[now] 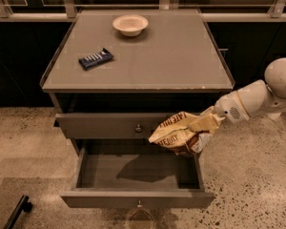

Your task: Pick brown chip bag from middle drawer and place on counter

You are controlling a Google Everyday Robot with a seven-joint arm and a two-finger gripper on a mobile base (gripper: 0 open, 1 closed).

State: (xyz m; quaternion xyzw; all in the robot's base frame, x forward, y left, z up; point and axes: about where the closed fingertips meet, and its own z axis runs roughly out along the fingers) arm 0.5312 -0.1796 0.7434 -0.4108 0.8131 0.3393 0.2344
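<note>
The brown chip bag (181,131) is a crinkled yellow-tan foil bag with dark lettering. It hangs in the air in front of the top drawer's front, above the right part of the open middle drawer (138,173). My gripper (213,119) is shut on the bag's right end, with the white arm reaching in from the right. The drawer's grey floor is bare. The counter (171,56) lies above and behind the bag.
A cream bowl (130,25) stands at the back of the counter. A small dark-blue wrapped bar (96,58) lies on its left part. The top drawer (109,124) is shut. A dark object (16,213) lies on the speckled floor at lower left.
</note>
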